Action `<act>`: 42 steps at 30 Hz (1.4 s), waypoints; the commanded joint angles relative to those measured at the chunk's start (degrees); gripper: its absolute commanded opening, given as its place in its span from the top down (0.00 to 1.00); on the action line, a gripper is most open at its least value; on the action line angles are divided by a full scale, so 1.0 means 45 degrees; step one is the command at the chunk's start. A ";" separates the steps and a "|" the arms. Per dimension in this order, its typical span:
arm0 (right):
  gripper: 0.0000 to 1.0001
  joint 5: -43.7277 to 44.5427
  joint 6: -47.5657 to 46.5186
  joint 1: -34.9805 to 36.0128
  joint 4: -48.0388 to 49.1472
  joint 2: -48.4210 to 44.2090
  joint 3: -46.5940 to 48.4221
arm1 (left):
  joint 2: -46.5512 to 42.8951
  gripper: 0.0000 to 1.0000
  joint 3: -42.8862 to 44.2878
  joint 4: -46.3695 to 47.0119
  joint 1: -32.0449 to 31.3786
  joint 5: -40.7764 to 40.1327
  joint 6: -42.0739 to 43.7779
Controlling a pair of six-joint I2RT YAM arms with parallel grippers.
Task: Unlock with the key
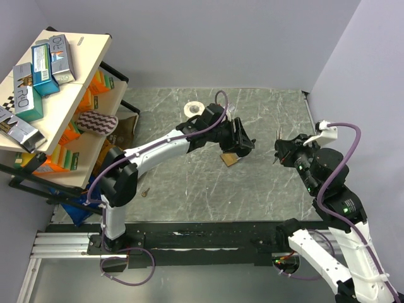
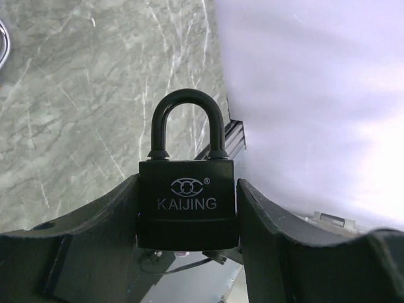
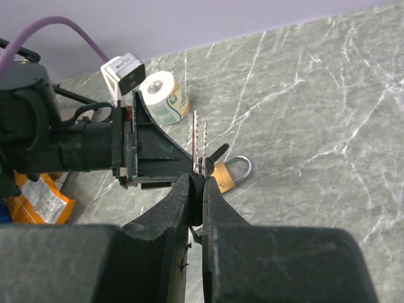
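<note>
Key bunch (image 3: 196,145) sits pinched in my right gripper (image 3: 197,183), jaws nearly closed on it. I count two blades standing past the fingertips. There are two padlocks. The black padlock (image 2: 186,202), lettering readable only from the left wrist, is clamped in the half-spread left gripper (image 2: 187,189). The brass padlock (image 3: 226,175) lies on the table (image 3: 315,126) just beyond the keys, seemingly under the left gripper.

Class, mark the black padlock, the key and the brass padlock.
black padlock (image 2: 187,205): left wrist view, its body.
key (image 3: 196,142): right wrist view, a blade.
brass padlock (image 3: 223,178): right wrist view, its body.
</note>
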 commanded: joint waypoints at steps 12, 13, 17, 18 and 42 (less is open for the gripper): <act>1.00 -0.0656 -0.0333 0.0005 0.1440 0.0546 -0.0057 | -0.1586 0.99 0.1744 -0.6669 -0.0049 -0.8213 0.5144; 1.00 -0.0714 -0.0353 0.0005 0.1517 0.0604 -0.0116 | -0.1625 0.99 0.1763 -0.7543 -0.0088 -0.9378 0.5437; 1.00 -0.1299 -0.0431 0.0005 0.1908 0.0839 -0.0622 | -0.1257 0.99 0.1958 -0.9521 -0.0458 -1.2254 0.6824; 1.00 -0.1533 -0.0451 -0.0014 0.2005 0.0917 -0.0721 | -0.1139 0.99 0.2017 -1.0028 -0.0537 -1.2783 0.6943; 1.00 -1.0051 0.0603 0.0005 0.5677 0.1992 -0.3045 | -0.0063 0.99 0.2212 -1.3294 -0.0752 -1.5523 0.6593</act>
